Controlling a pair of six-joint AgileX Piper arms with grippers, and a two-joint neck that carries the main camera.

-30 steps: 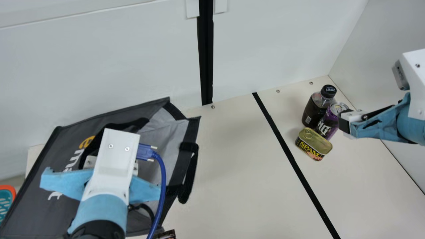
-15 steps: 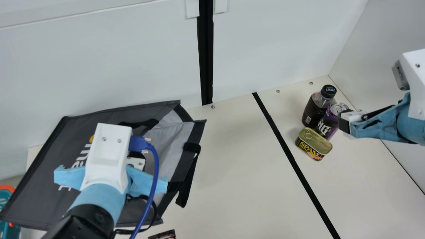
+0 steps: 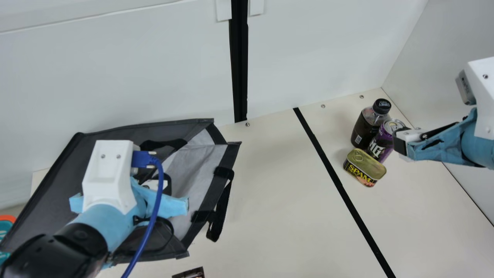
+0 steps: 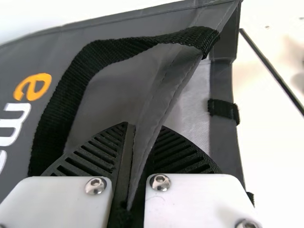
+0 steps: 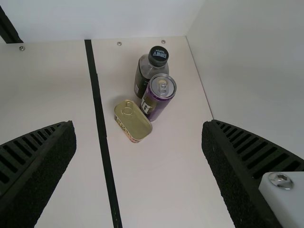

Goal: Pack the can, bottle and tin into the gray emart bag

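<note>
Well, the left hand (image 4: 144,126) is clenched on a fold of the gray emart bag (image 3: 195,166), probably to open it; the right hand (image 3: 400,143) hangs empty, fingers spread. Beyond, the can (image 3: 380,146), bottle (image 3: 362,132) and tin (image 3: 364,166) sit close together on the bench (image 3: 270,193): none packed, all three left to do.

Gray emart bag (image 3: 46,189): lying, mouth agape, edge pinched in left gripper (image 3: 166,202). Upright dark bottle (image 3: 362,133), upright purple can (image 3: 380,144), gold-lidded tin (image 3: 368,168): clustered ahead of right gripper (image 3: 400,142).
</note>
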